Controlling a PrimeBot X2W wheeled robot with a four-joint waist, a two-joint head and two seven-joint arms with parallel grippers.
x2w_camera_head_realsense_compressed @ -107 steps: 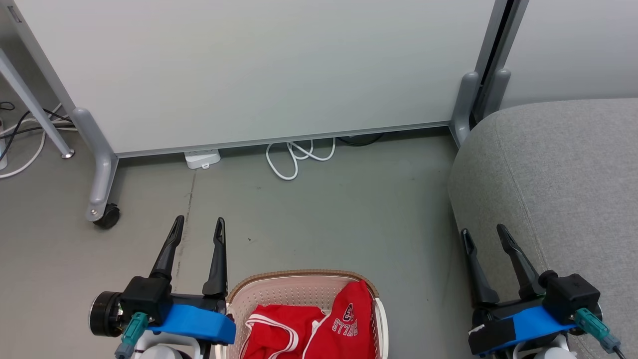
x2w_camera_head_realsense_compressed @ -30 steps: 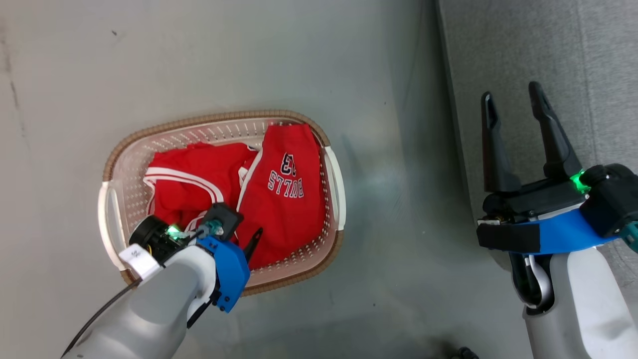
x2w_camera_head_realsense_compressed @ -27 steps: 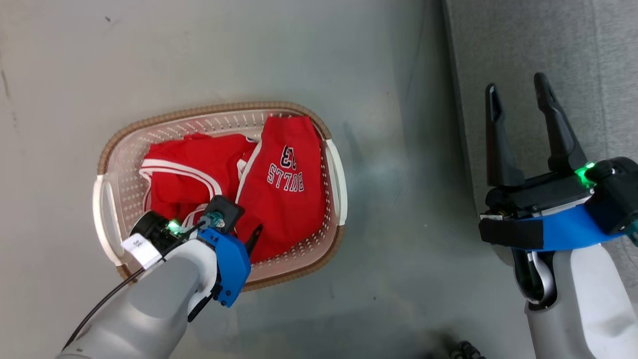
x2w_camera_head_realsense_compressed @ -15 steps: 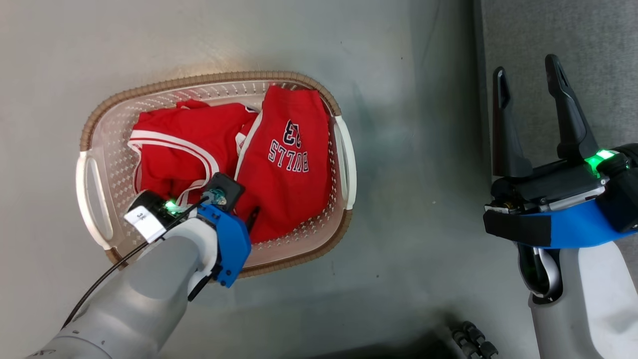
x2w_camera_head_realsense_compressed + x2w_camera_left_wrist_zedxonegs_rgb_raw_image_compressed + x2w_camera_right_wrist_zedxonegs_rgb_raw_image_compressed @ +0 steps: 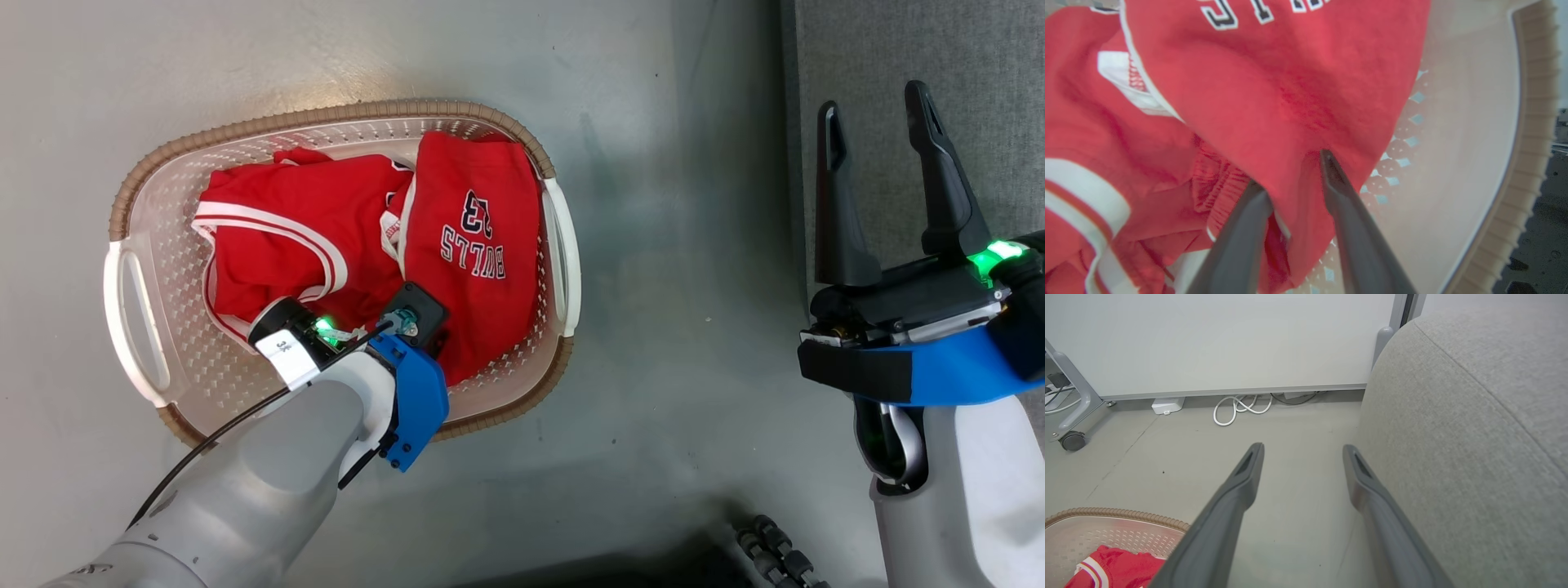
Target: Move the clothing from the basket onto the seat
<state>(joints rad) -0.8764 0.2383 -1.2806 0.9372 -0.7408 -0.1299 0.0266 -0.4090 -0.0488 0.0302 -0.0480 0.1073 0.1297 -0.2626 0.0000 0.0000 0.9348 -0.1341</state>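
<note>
In the basket (image 5: 326, 114) on the floor (image 5: 669, 392), the clothing (image 5: 286, 237) lies bunched, and your left gripper (image 5: 1290, 171) stands narrow astride a loose fold of the lettered garment (image 5: 482, 286), probably the easiest edge to lift; whether it pinches firmly you cannot tell. Your right gripper (image 5: 872, 96) hangs wide and empty at the edge of the seat (image 5: 898, 49). The garment reads "BULLS" and "23", upside down to you.

The clothing (image 5: 482, 269) is soft red cloth, matt and creased, with white striped trim. The basket (image 5: 167, 245) is smooth cream plastic pierced with small holes, and its brown rim is ribbed like weave. At the right of the frame the seat (image 5: 988, 65) is grey woven fabric, matt and slightly rough. The floor (image 5: 694, 408) is smooth, with a dull sheen.
</note>
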